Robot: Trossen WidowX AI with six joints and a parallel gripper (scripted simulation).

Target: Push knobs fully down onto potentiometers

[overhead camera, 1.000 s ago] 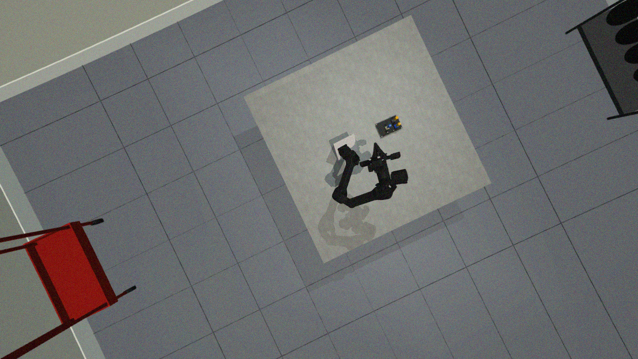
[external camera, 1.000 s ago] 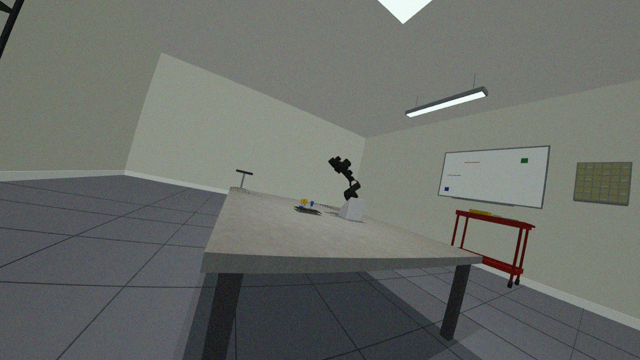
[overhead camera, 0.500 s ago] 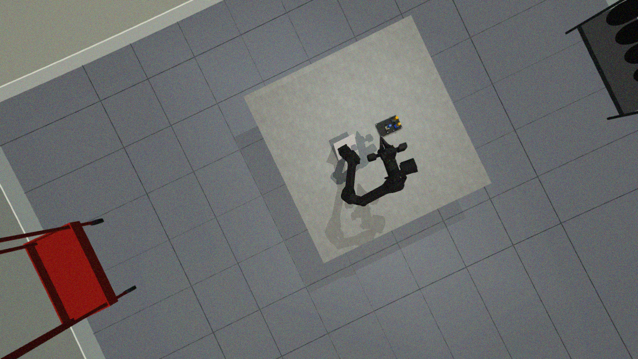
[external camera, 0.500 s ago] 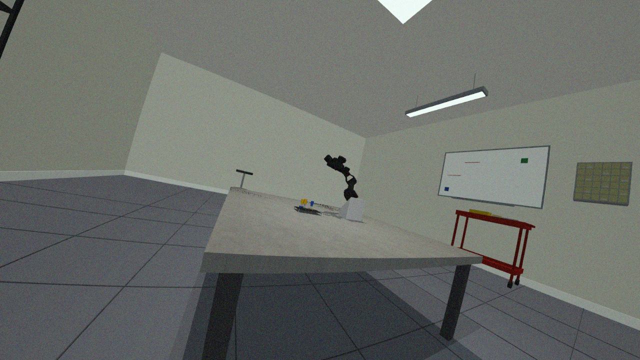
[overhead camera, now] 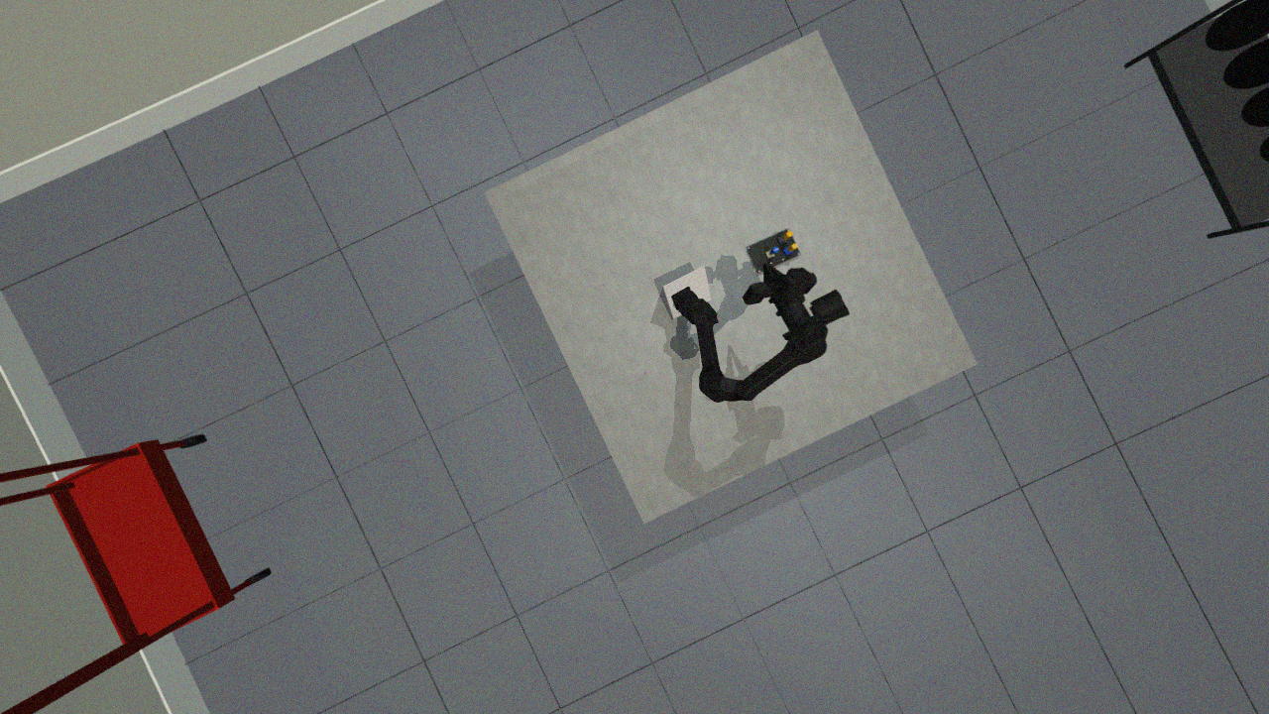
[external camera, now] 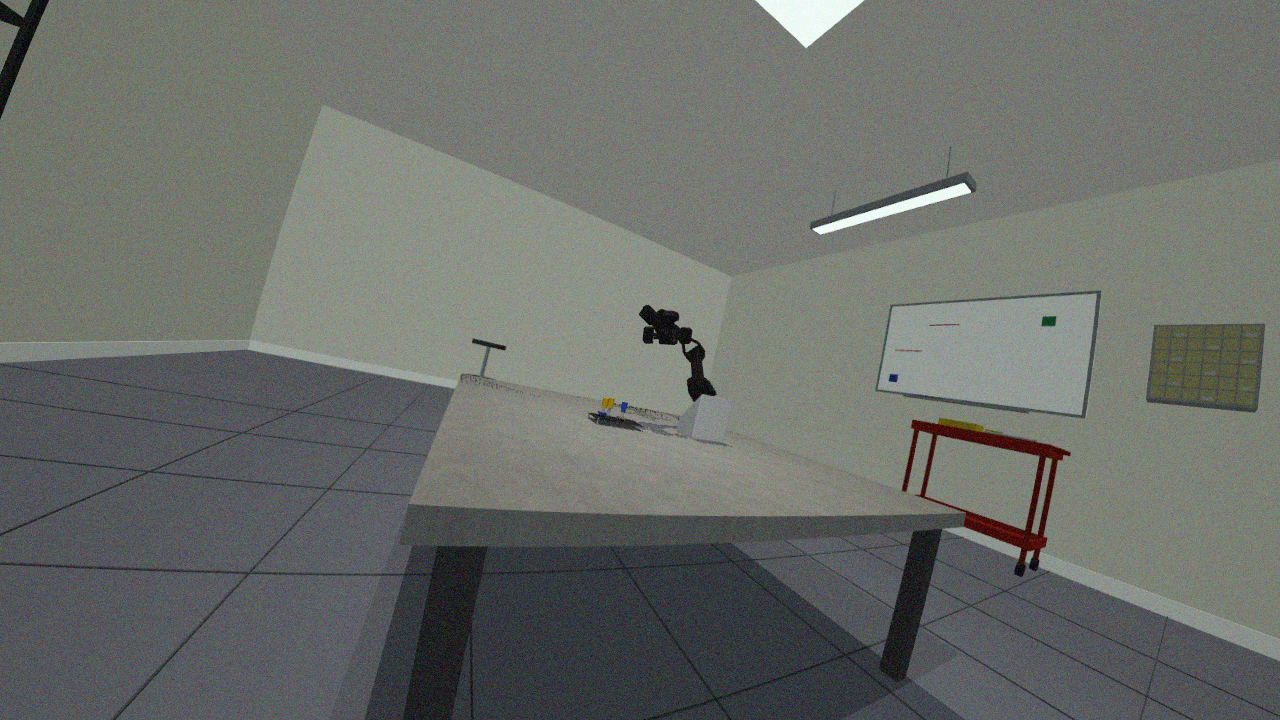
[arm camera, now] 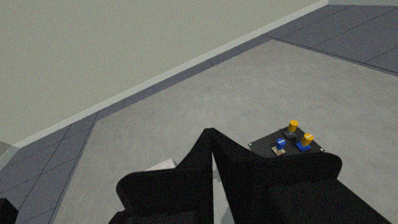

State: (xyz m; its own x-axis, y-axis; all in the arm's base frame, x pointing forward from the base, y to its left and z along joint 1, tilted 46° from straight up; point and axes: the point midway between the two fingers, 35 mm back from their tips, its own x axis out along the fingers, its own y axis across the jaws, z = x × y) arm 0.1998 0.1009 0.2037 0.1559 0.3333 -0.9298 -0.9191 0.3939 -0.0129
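The dark circuit board [overhead camera: 757,253] [external camera: 626,423] [arm camera: 264,144] stands on the table. Three knobs show on it: a yellow knob [arm camera: 293,126] above a dark part, a yellow knob [arm camera: 307,140] with a white line above a blue potentiometer [arm camera: 303,147], and a blue knob [arm camera: 280,144] [external camera: 623,406] with a white line above a tan potentiometer [arm camera: 278,151]. How far each knob sits down is too small to tell. My gripper [arm camera: 209,132] [overhead camera: 769,268] is shut and empty, high above the table. In the wrist view the board lies right of the fingertips, its near part hidden by a finger.
The arm's base stands on a white block [external camera: 710,419] on the grey table [overhead camera: 621,203] [external camera: 537,474]. The arm reaches around toward the board from there. A red cart [overhead camera: 137,541] [external camera: 993,436] and a dark rack [overhead camera: 1198,133] stand away from the table.
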